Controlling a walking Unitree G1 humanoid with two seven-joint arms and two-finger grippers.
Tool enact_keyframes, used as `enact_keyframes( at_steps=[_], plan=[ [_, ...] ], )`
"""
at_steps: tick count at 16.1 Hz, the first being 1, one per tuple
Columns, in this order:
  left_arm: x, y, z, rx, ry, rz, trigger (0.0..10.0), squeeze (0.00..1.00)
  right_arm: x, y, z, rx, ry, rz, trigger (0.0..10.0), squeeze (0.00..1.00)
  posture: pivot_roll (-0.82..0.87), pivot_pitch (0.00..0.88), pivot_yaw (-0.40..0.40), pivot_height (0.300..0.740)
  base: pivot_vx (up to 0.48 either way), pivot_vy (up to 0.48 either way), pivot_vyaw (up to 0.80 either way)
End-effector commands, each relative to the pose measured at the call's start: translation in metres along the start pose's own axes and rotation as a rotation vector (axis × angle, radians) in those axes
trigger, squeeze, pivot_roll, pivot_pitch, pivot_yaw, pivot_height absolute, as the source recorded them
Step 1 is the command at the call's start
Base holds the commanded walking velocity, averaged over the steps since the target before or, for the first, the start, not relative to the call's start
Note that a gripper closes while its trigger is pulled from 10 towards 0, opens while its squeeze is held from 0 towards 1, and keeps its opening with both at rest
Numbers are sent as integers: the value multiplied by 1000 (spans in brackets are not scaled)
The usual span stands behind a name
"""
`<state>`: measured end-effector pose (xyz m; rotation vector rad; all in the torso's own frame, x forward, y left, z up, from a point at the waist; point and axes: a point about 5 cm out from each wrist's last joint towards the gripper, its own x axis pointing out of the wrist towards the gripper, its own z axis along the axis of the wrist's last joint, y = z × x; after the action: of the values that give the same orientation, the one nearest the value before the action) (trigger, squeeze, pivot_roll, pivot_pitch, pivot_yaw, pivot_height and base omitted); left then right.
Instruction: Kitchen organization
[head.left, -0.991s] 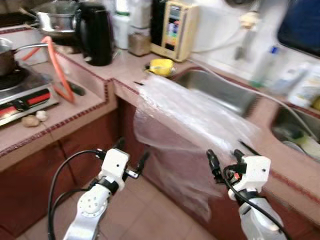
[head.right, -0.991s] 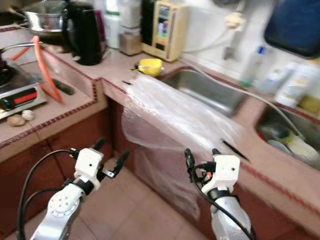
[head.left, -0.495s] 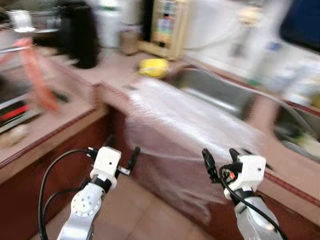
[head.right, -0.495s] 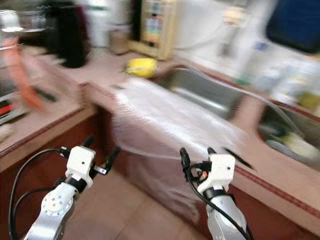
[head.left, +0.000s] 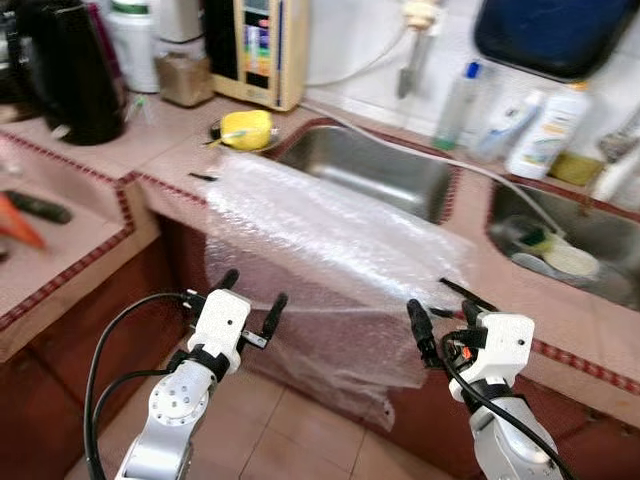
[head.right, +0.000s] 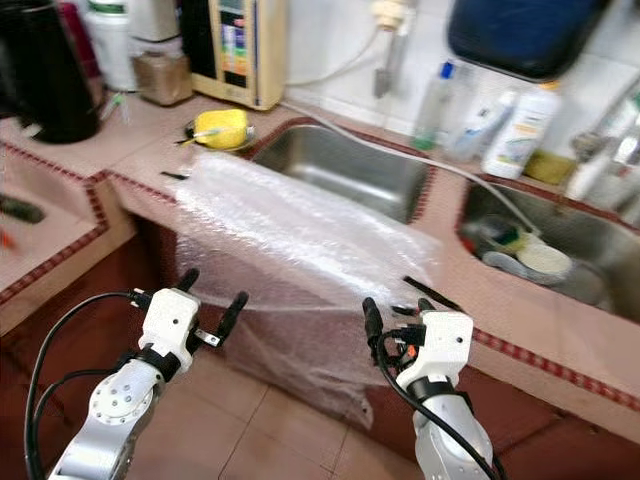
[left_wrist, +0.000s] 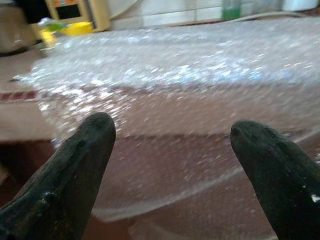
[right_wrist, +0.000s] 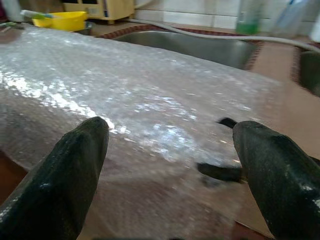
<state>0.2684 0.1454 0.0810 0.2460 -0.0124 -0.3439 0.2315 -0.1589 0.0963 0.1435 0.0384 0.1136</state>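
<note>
Jaws of both grippers spread wide as before, bubble wrap (head.left: 330, 235) apparently unmoved, camera swung right

Bubble wrap (head.left: 330, 240) drapes over the counter (head.left: 160, 165) edge, before the sink (head.left: 370, 170).

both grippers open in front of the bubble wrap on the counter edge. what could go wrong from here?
1. The bubble wrap hangs over the counter edge, by the sink; a tug from the left gripper or right gripper could slide the whole sheet to the floor.
2. Dark thin items lie at its right edge and could get dragged off too.
3. It is thin and slack, so the fingers may close on air.
</note>
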Motion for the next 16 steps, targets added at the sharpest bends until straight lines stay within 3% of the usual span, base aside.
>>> enact_keyframes(
  at_steps=[1,5,16],
  plan=[
    [0,-1,0,6,7,-16,10000,0,0,-1,3,-7,-17,-2,10000,0,204,0,-91,740,0,270,0],
    [1,3,-1,11,13,-16,10000,0,1,0,3,2,-22,-10,10000,0,206,0,-86,740,0,320,0],
    [4,3,2,19,10,-42,10000,0,0,4,2,3,-33,-17,10000,0,211,0,-73,740,0,480,0]
  ],
)
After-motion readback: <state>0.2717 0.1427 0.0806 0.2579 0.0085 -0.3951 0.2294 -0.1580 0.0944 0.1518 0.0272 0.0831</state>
